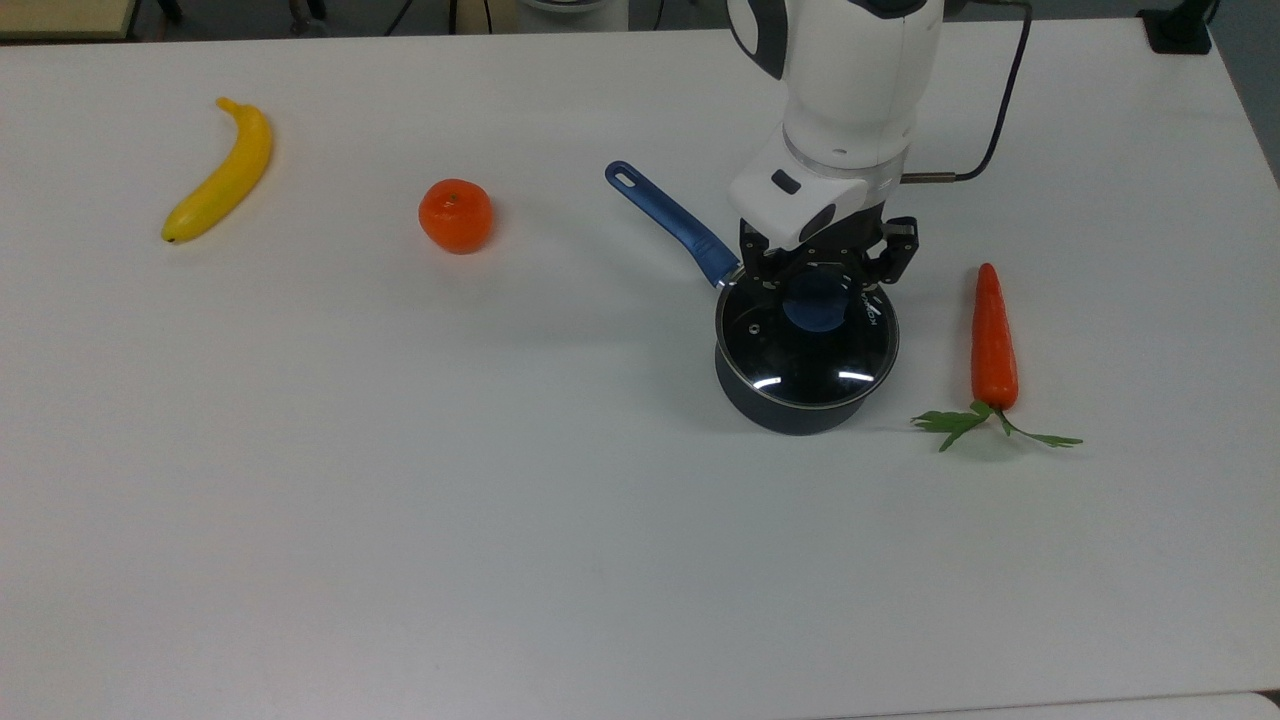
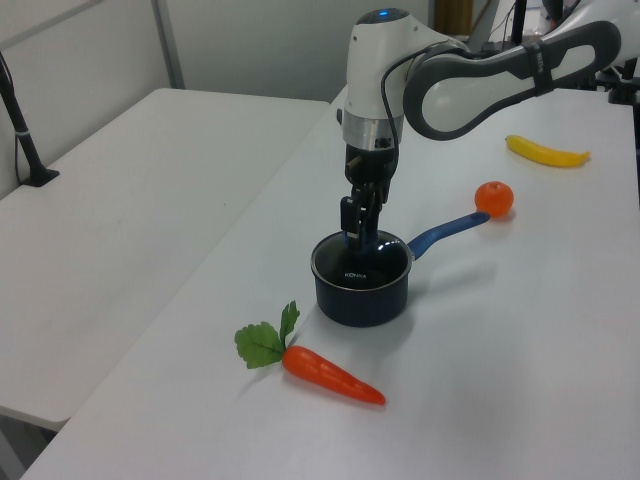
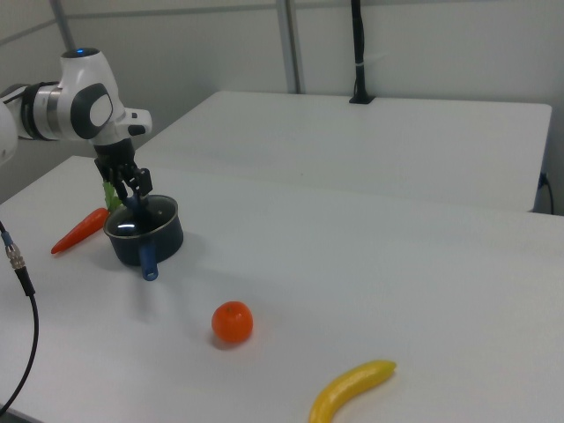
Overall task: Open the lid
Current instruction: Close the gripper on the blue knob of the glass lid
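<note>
Top view: the white table [image 1: 400, 520] carries everything, and the white robot arm [image 1: 850, 90] reaches down from twelve o'clock. Its black end effector [image 1: 822, 283] is lowered over the pan, the two fingers spread on either side of the lid's blue knob [image 1: 818, 303]; I cannot tell whether the pads touch the knob, and the fingers look open around it rather than clamped.

The dark pan [image 1: 795, 405] stands right of the table's centre, its blue handle [image 1: 672, 223] running toward ten o'clock in the top view. The lid [image 1: 806, 345] sits on the pan, level, its metal rim matching the pan's edge and its clear glass showing the dark inside. A small steam hole lies at about nine o'clock from the knob.

At three o'clock from the pan, near it but apart, lies a carrot [image 1: 993, 338], its tip toward twelve o'clock and its green leaves [image 1: 975, 425] at six o'clock. A banana [image 1: 222, 170] lies well apart at the far nine o'clock side, and an orange [image 1: 455, 214] sits between the banana and the pan handle.

From the left view, the end effector [image 2: 358, 222] hangs straight down at the lid [image 2: 362, 263], with the carrot [image 2: 330, 374] nearest the camera. The right view shows the end effector [image 3: 132, 196] at the lid [image 3: 141, 218], the orange [image 3: 232, 322] and banana [image 3: 352, 390] in front.
</note>
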### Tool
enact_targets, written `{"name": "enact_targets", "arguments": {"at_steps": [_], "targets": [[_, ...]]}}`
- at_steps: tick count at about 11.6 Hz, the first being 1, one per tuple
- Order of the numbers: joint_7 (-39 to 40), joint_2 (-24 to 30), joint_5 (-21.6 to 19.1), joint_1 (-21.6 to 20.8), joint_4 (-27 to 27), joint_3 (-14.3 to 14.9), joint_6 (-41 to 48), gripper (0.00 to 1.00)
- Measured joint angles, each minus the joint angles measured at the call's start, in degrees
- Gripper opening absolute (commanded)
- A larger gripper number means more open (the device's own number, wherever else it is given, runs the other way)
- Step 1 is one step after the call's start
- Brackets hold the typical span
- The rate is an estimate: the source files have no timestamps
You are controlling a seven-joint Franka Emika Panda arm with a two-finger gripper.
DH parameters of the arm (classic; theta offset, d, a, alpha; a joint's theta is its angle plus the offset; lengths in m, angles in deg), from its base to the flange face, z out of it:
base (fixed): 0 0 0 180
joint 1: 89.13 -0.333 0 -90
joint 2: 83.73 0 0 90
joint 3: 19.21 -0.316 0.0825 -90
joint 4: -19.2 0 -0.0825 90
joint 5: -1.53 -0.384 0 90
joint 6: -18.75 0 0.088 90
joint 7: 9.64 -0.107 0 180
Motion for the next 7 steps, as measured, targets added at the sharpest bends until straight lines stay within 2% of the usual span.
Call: {"name": "enact_targets", "arguments": {"at_steps": [4, 7], "targets": [[-0.18, 0.01, 0.0, 0.0, 0.09, 0.01, -0.05, 0.28], [-0.23, 0.01, 0.0, 0.0, 0.2, 0.03, -0.05, 0.26]]}}
